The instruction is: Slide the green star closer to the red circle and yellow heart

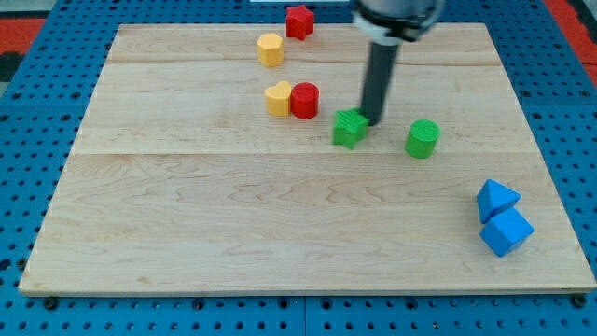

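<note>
The green star (pixel 350 128) lies near the middle of the wooden board (pixel 233 224). My tip (pixel 371 121) stands right against its right side, touching or nearly touching it. The red circle (pixel 304 100) and the yellow heart (pixel 278 98) sit side by side, touching, a short way up and to the left of the star. A small gap separates the star from the red circle.
A green cylinder (pixel 422 138) stands to the right of my tip. A yellow block (pixel 270 49) and a red star (pixel 298 21) lie near the view's top. Two blue blocks (pixel 496 199) (pixel 506 231) sit at the lower right.
</note>
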`<state>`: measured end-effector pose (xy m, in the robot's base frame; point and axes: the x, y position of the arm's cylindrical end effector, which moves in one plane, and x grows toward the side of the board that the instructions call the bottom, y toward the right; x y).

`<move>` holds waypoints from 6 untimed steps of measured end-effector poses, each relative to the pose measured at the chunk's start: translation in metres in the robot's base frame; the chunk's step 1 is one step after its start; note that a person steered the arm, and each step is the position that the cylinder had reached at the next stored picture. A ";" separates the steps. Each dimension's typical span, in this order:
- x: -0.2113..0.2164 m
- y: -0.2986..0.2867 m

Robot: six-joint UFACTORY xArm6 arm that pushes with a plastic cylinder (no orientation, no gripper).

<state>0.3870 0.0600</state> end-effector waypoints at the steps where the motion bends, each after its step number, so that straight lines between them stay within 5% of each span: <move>1: 0.026 0.012; 2: 0.054 0.004; 5: 0.043 -0.089; 6: 0.097 0.030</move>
